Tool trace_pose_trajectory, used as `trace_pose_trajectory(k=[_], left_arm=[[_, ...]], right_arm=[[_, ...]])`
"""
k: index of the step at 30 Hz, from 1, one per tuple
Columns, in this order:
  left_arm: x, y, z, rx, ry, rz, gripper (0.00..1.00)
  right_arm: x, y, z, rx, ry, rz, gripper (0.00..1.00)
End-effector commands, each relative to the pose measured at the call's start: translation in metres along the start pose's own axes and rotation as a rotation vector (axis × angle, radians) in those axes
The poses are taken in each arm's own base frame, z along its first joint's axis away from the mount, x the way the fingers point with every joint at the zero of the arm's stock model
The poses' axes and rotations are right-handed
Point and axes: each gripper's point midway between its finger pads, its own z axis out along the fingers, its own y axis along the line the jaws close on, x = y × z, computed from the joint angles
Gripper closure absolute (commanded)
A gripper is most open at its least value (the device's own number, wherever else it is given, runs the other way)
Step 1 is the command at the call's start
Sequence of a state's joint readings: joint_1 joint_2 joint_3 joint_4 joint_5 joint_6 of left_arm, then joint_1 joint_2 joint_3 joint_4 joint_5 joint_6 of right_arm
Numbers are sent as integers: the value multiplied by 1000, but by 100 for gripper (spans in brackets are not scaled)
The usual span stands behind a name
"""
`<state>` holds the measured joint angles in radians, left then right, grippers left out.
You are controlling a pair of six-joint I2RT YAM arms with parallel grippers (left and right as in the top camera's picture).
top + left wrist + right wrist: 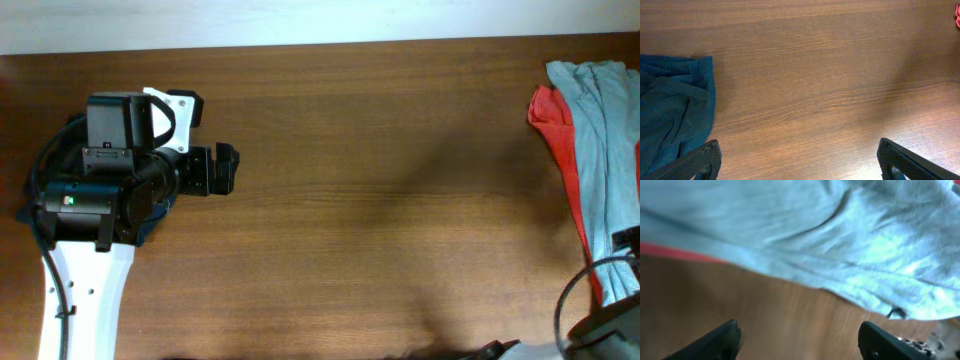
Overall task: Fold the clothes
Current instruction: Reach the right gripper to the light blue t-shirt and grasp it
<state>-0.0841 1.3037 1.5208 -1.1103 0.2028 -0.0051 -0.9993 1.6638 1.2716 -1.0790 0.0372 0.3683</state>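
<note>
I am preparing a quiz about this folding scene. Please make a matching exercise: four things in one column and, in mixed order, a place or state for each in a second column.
Things
1. grey-blue T-shirt
2. orange-red shirt
3. dark navy garment
4. left claw

Places or states
A. open, above bare wood
B. crumpled, at the left end of the table
C. lying on top of another garment, at the right end
D. mostly covered, only an edge showing

Pairs: 1-C, 2-D, 3-B, 4-A

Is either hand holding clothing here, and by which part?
Nothing is held. The left hand stands open over the table beside the navy garment; the right hand, open, is just short of the grey-blue T-shirt.
</note>
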Motion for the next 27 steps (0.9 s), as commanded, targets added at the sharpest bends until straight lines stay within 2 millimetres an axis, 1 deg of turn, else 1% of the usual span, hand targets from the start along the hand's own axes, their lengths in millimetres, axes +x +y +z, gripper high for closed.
trace_pose_trajectory(k=[1, 2, 4, 9, 11, 14, 18, 21, 22, 23, 27], left_arm=[[-3, -3, -4, 12, -12, 1, 1], [-4, -3, -4, 12, -13, 1, 1], [-4, -3, -4, 12, -13, 1, 1], [-4, -3, -4, 12, -15, 2, 1], [-4, -3, -4, 12, -15, 2, 1], [-5, -3, -4, 12, -18, 2, 1], [-6, -3, -4, 12, -21, 3, 1], [-7, -3, -4, 12, -25, 4, 1], [-6, -3, -4, 12, -24, 4, 1], [-6, -3, -4, 12, -24, 4, 1], [-7, -3, -4, 12, -25, 4, 1]], right_arm=[[-12, -16, 25, 125, 3, 17, 20], [-15, -21, 33, 162, 9, 14, 22], [-19, -24, 38, 187, -2, 15, 21], [-31, -36, 36, 252, -61, 50, 21], [-33, -38, 37, 249, -71, 90, 21], [-39, -39, 38, 242, -91, 100, 21], [-36, -32, 48, 201, -89, 101, 21], [-34, -33, 54, 200, -90, 102, 20], [-33, -31, 56, 189, -92, 102, 14], [-33, -30, 58, 182, -91, 103, 13], [-28, -31, 64, 183, -83, 101, 12]])
